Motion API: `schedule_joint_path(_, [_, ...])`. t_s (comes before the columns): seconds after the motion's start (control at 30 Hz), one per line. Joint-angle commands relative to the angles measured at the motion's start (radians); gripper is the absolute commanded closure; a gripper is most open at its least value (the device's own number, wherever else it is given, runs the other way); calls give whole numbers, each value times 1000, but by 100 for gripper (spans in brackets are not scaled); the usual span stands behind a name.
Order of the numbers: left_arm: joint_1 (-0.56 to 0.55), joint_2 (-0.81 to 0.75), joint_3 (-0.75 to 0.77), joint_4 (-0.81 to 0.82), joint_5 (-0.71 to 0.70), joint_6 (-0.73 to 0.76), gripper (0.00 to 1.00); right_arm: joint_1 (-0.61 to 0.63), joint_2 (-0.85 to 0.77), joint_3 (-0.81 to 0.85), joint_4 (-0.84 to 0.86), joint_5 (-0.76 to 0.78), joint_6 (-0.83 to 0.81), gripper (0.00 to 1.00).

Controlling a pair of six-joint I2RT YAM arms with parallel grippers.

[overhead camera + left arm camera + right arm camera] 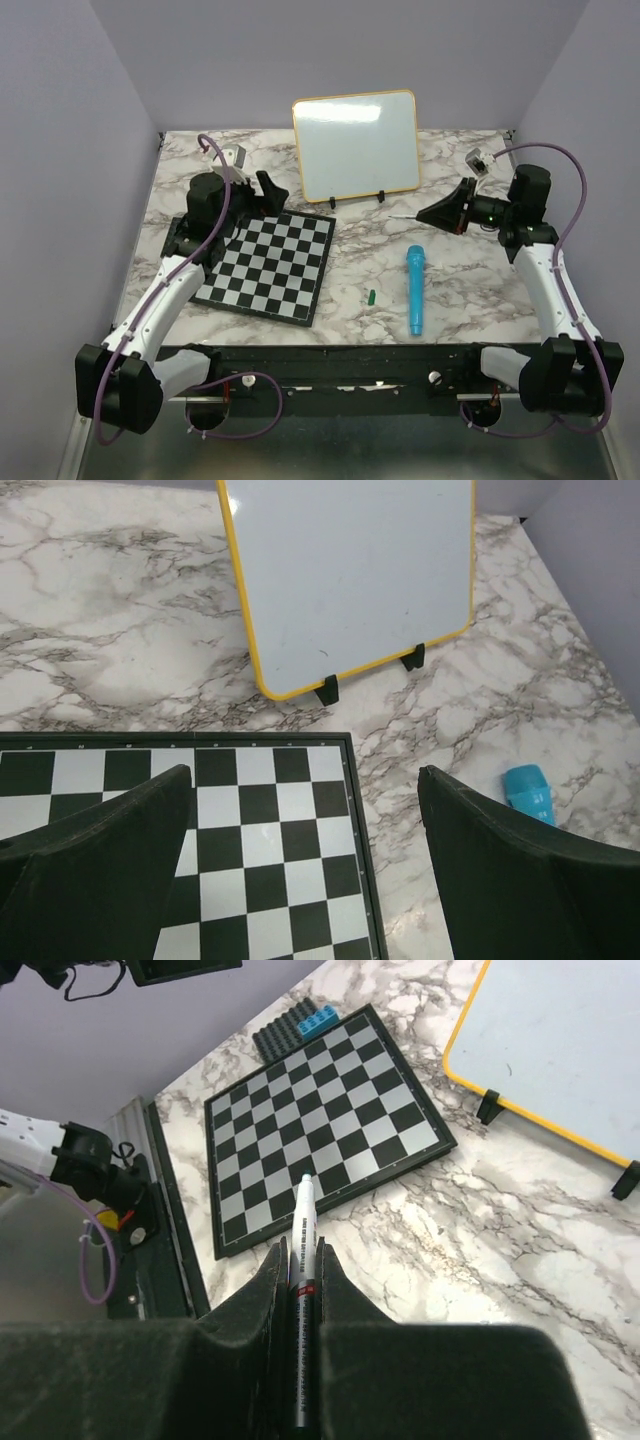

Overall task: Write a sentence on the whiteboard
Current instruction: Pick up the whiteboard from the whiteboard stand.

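Note:
The whiteboard [355, 145] stands tilted on small black feet at the back middle, with a yellow-orange frame; its face [360, 570] looks blank and no sentence shows on it. My right gripper [440, 212] hovers to the right of the board, shut on a slim white marker [305, 1225] with its tip pointing left. In the right wrist view the board's corner [560, 1040] lies at the upper right. My left gripper [303, 780] stands wide open over the checkered board's far edge, in front of the whiteboard's left side, with nothing between its fingers.
A black-and-white checkered board [268, 265] lies left of centre. A small green cap [370, 297] and a blue cylinder [414, 290] lie on the marble table in front. A dark studded block with a blue brick [300, 1028] sits beyond the checkered board.

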Motion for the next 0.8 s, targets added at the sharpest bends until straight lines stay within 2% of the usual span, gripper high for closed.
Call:
schedule_joint_path(0.0, [8, -51, -7, -114, -7, 121, 1, -21, -61, -43, -7, -13, -91, 99])
schedule_joint_path(0.17, [8, -109, -54, -114, -53, 167, 1, -52, -89, -96, 21, -52, -140, 99])
schedule_joint_path(0.37, [6, -124, -79, -111, -75, 174, 1, -115, -40, -90, 23, -147, -136, 99])
schedule_joint_path(0.67, [9, -92, -76, -121, -93, 189, 1, -145, -58, -84, 21, -144, -121, 99])
schedule_joint_path(0.77, [14, -72, -71, -121, -57, 195, 1, -145, -61, -80, 21, -157, -111, 99])
